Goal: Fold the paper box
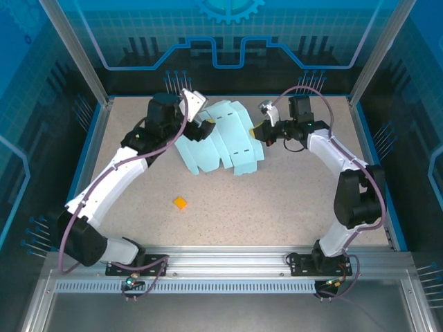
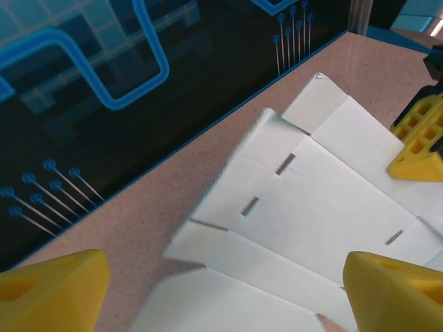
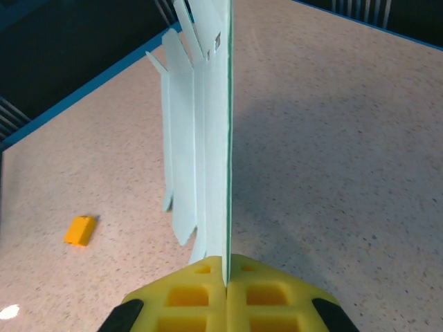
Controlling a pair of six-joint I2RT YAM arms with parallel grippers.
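Observation:
The paper box (image 1: 223,140) is a pale blue die-cut sheet with creases and slots, held up off the table at a tilt in the middle back. My right gripper (image 1: 261,131) is shut on its right edge; in the right wrist view the yellow fingers (image 3: 187,297) pinch the thin card (image 3: 208,138) edge-on at the gripper (image 3: 227,277). My left gripper (image 1: 202,128) is at the sheet's left side, open. In the left wrist view its gripper (image 2: 221,297) has its two yellow fingertips (image 2: 48,294) spread wide over the sheet (image 2: 311,207), with nothing gripped.
A tiny orange square piece (image 1: 181,203) lies on the speckled table (image 1: 291,200) in front of the sheet, also seen as the orange piece (image 3: 79,230). Blue walls enclose the back and sides. The right gripper's yellow finger (image 2: 419,142) shows at the sheet's far edge.

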